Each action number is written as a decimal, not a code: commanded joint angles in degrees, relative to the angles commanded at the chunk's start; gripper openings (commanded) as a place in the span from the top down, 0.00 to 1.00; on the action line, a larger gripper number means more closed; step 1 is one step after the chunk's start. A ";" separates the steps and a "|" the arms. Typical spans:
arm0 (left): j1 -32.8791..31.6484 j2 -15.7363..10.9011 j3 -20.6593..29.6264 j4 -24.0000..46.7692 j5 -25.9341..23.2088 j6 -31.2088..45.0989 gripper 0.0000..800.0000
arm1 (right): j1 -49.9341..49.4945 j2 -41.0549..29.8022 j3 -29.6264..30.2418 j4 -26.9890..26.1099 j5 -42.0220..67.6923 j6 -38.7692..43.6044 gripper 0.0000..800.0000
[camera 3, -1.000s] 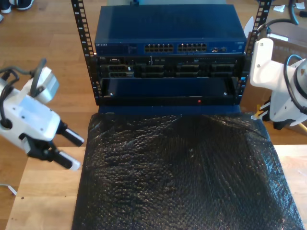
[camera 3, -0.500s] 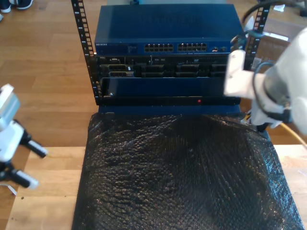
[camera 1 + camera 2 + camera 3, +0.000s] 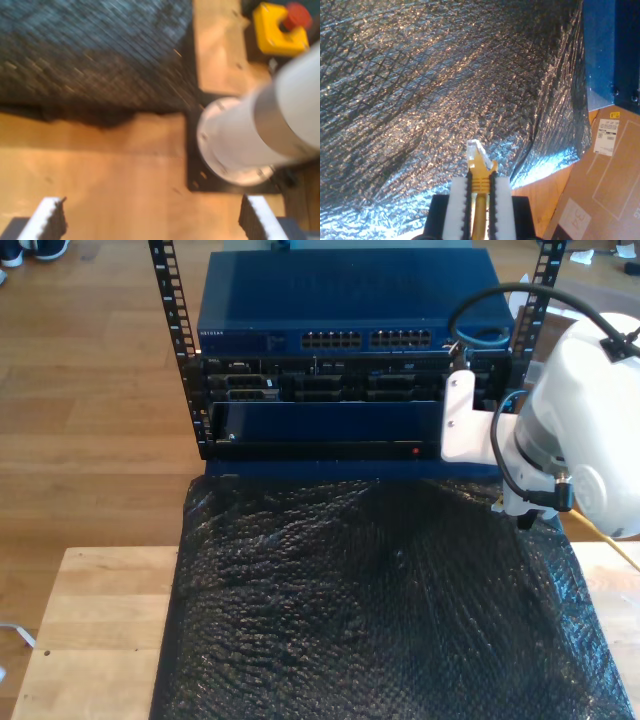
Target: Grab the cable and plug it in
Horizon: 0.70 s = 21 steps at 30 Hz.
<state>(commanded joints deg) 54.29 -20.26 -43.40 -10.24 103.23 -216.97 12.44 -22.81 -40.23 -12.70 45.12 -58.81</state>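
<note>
My second gripper (image 3: 480, 192) is closed tight on the cable (image 3: 479, 172). The yellow cable runs straight up the thin gap between the two white pads (image 3: 458, 202), and they press on it from both sides. Its small clear plug (image 3: 474, 149) sticks out just past the tips of the pads. Under the plug lies the crinkly black sheet (image 3: 430, 95), and the plug hangs above it, not touching. The blue box (image 3: 602, 50) sits past the edge of the sheet.

In the exterior view, a white arm (image 3: 560, 430) reaches in from that view's right, in front of the rack (image 3: 340, 390), and a bit of yellow cable (image 3: 605, 538) trails behind it.

My first gripper (image 3: 152, 220) has its jaws wide apart with nothing between them, over the wooden table (image 3: 100, 165). A white arm base (image 3: 235, 145) and a yellow box with a red button (image 3: 279, 27) are near.
</note>
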 joint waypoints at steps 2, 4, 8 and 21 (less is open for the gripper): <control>3.08 0.00 1.93 1.05 -0.35 4.31 0.00 | 0.09 0.00 0.00 0.00 0.00 0.00 1.00; 5.98 0.00 3.60 2.81 -1.58 7.91 0.00 | 0.00 0.00 0.00 0.00 0.00 0.00 1.00; 10.55 0.00 6.86 6.59 -3.78 14.07 0.00 | 0.18 0.00 0.00 0.00 0.00 0.00 1.00; 18.11 -4.75 18.11 12.75 -10.55 27.16 0.00 | 0.53 0.18 0.18 0.09 0.09 0.00 1.00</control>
<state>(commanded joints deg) 72.40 -25.01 -25.29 2.51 92.68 -189.80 12.97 -22.64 -40.05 -12.62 45.21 -58.81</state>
